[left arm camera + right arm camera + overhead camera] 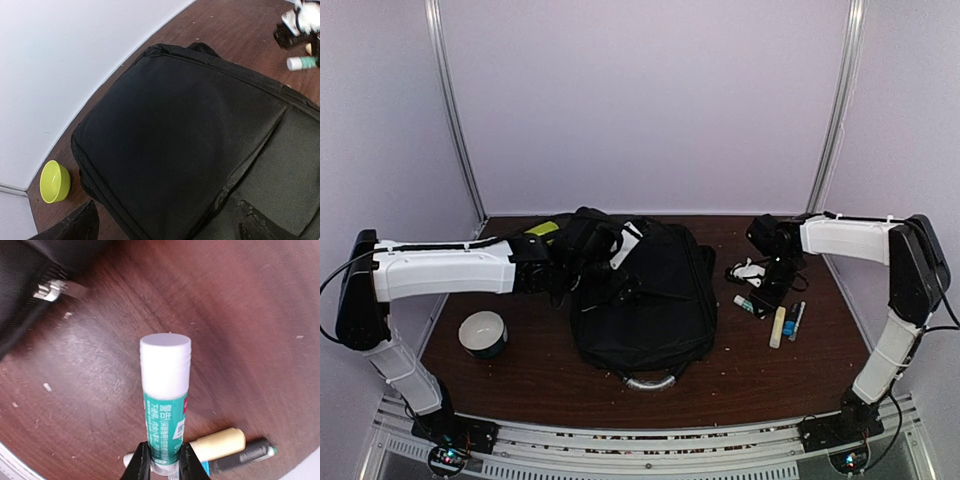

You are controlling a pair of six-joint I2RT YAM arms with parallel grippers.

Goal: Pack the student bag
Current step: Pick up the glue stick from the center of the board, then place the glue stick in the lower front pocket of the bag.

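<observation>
the right gripper (165, 464) is pinching the bottom end of a glue stick (165, 390), its two fingers (141, 462) pressing snugly on either side of the green-labelled tube, whose white cap is pointing toward the top of the wrist picture. beside the fingers, in the lower right of that view, a cream marker (217, 444) and a black pen (242, 456) are lying together on the brown table (240, 315), and a metal zipper pull (50, 290) is poking out from black fabric in the upper left corner. the left gripper (165, 232) is hanging wide open above the backpack (190, 150), its dark fingers (75, 225) showing only at the bottom edge of its wrist view, well apart and holding nothing; whether they are touching the cloth i cannot tell. in the overhead view the backpack is lying flat in the middle of the table, its grey handle (650, 381) facing the bottom of the frame, the left arm reaching over its upper left corner and the right arm working just to its right. a white bowl (483, 334) is sitting left of the bag, and a yellow-green bowl (54, 181) is resting near the wall, in the lower left of the left wrist view.
</observation>
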